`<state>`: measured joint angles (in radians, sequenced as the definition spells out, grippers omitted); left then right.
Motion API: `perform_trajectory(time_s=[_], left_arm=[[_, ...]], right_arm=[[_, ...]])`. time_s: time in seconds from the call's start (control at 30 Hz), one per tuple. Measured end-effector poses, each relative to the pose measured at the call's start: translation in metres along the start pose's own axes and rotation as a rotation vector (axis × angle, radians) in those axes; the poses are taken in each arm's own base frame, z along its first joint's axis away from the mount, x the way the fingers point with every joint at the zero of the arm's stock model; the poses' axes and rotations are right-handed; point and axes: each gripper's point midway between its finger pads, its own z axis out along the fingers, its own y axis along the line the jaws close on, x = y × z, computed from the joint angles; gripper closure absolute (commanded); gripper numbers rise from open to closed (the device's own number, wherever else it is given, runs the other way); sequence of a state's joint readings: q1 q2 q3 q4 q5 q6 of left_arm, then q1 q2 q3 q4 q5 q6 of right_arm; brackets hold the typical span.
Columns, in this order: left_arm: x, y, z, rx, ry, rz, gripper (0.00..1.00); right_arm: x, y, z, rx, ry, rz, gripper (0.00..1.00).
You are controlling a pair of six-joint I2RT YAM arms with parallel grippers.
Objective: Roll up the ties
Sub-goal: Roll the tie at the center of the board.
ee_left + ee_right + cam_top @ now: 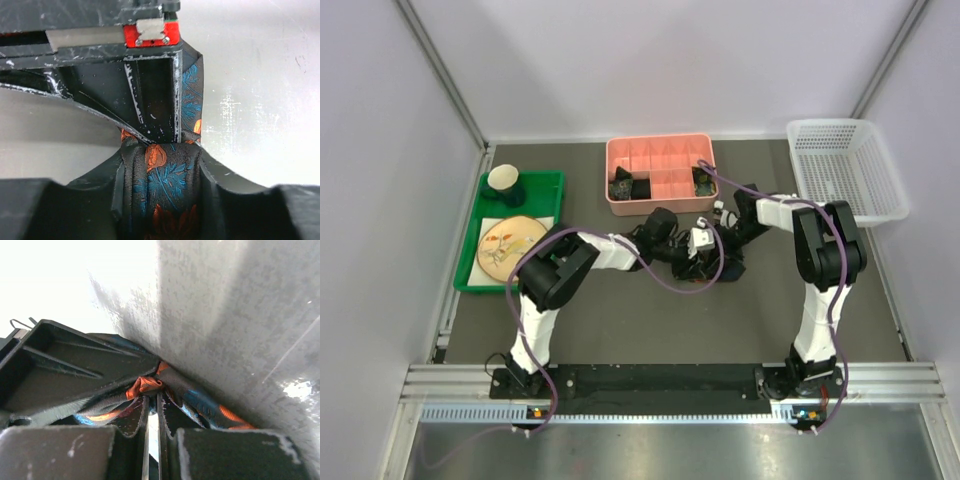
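Observation:
A black tie (165, 185) with orange flowers and blue leaves is held between both grippers at mid-table. My left gripper (160, 155) is shut on it, the fabric bunched between its fingers (107, 180). My right gripper (154, 407) is shut to a thin slit, pinching a folded orange-and-black bit of the same tie (145, 386) at its tips. In the top view the left gripper (688, 252) and right gripper (718, 250) meet tip to tip and hide most of the tie. Two rolled ties (623, 186) (703, 180) sit in compartments of the pink box (660, 145).
A green tray (548, 182) with a cup (506, 181) and a plate (507, 243) is at the left. A white basket (845, 165) stands at the back right. Purple cables (665, 280) loop off both arms. Grey walls enclose the table.

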<state>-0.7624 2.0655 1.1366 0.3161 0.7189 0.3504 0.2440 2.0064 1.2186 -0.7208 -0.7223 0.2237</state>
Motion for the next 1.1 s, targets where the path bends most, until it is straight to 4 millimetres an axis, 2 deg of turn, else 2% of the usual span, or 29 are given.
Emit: perform_trajectory(time_s=[0.1, 0.13, 0.17, 0.27, 0.43, 0.67, 0.73, 0.83, 1.1], left_arm=[[0.001, 0.000, -0.002, -0.002, 0.042, 0.018, 0.77], [0.002, 0.000, -0.002, -0.007, 0.058, 0.026, 0.78], [0.003, 0.001, -0.004, -0.015, 0.081, 0.037, 0.80], [0.007, 0.000, -0.010, -0.029, 0.158, 0.069, 0.83], [0.009, -0.002, -0.017, -0.029, 0.262, 0.111, 0.90], [0.013, -0.001, -0.019, 0.004, 0.362, 0.087, 0.91], [0.013, -0.002, -0.018, 0.005, 0.377, 0.090, 0.91], [0.013, -0.003, -0.017, 0.007, 0.395, 0.091, 0.89], [0.013, -0.003, -0.017, 0.010, 0.409, 0.097, 0.86]], right_arm=[[-0.001, 0.001, 0.000, -0.005, -0.003, 0.004, 0.99], [-0.001, 0.002, 0.001, -0.010, -0.003, 0.003, 0.95], [0.000, 0.002, 0.002, -0.017, -0.003, 0.001, 0.87], [0.001, 0.007, 0.004, -0.041, -0.002, -0.010, 0.74], [0.006, 0.007, -0.002, -0.062, -0.013, -0.026, 0.66], [0.013, 0.005, -0.018, -0.118, -0.037, -0.030, 0.56], [0.014, 0.009, -0.020, -0.148, -0.046, -0.036, 0.49], [0.016, 0.017, -0.023, -0.196, -0.057, -0.042, 0.45], [0.007, 0.034, -0.026, -0.274, -0.097, -0.046, 0.46]])
